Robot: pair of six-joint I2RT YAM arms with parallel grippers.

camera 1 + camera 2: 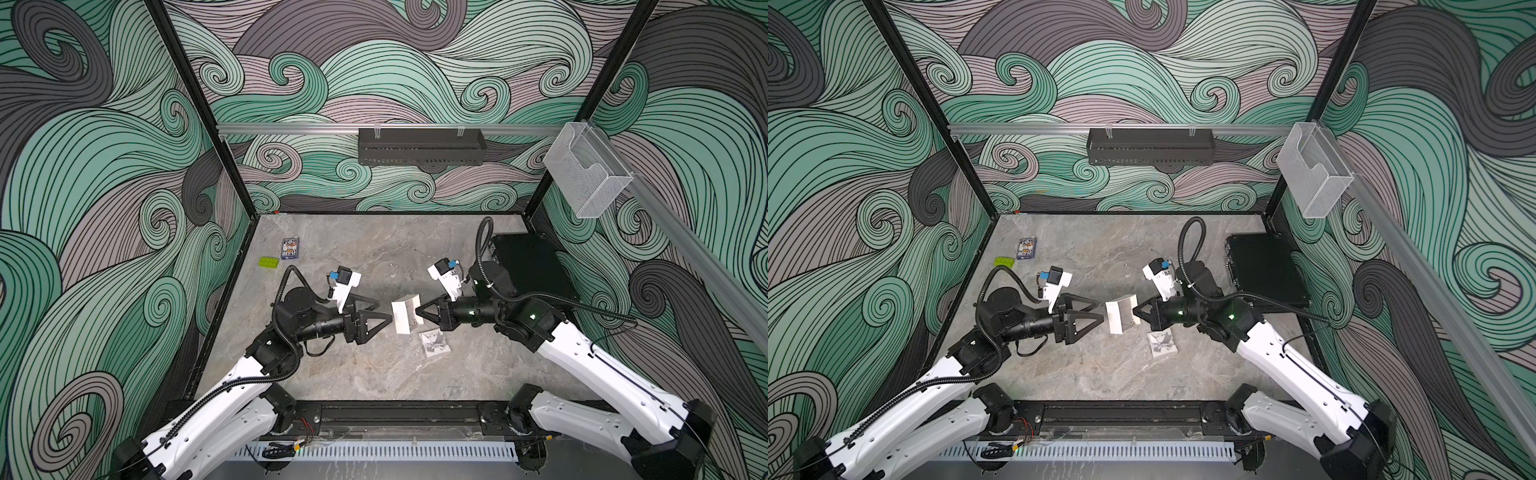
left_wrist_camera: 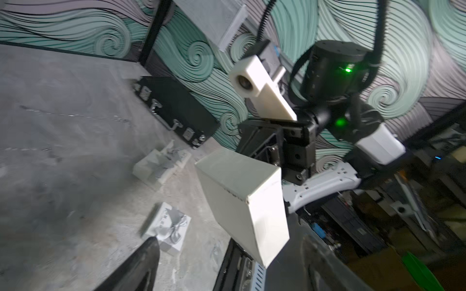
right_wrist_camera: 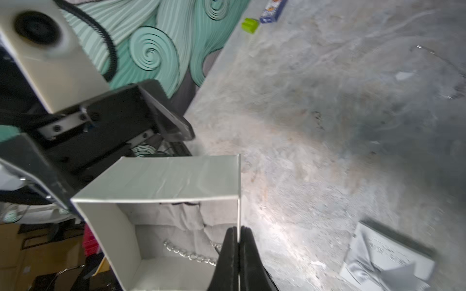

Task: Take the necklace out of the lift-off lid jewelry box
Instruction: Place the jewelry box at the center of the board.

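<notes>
The white jewelry box (image 1: 405, 313) (image 1: 1121, 313) hangs above the table with its lid off. My right gripper (image 1: 417, 311) (image 1: 1134, 311) (image 3: 238, 241) is shut on one thin side wall of the box (image 3: 164, 176). In the right wrist view, the necklace (image 3: 189, 254), a silver chain, lies inside on a grey cushion (image 3: 181, 216). My left gripper (image 1: 385, 310) (image 1: 1101, 311) (image 2: 229, 264) is open just left of the box (image 2: 242, 201), with nothing between its fingers. The lid (image 1: 434, 343) (image 1: 1162, 344) (image 2: 169, 226) (image 3: 388, 257), white with a grey bow print, rests on the table under the right arm.
A green brick (image 1: 268, 262) and a card pack (image 1: 290, 248) lie at the back left. A black case (image 1: 528, 266) stands at the back right. Another white-and-grey piece (image 2: 158, 166) lies near the case. Short thin glinting veins mark the table.
</notes>
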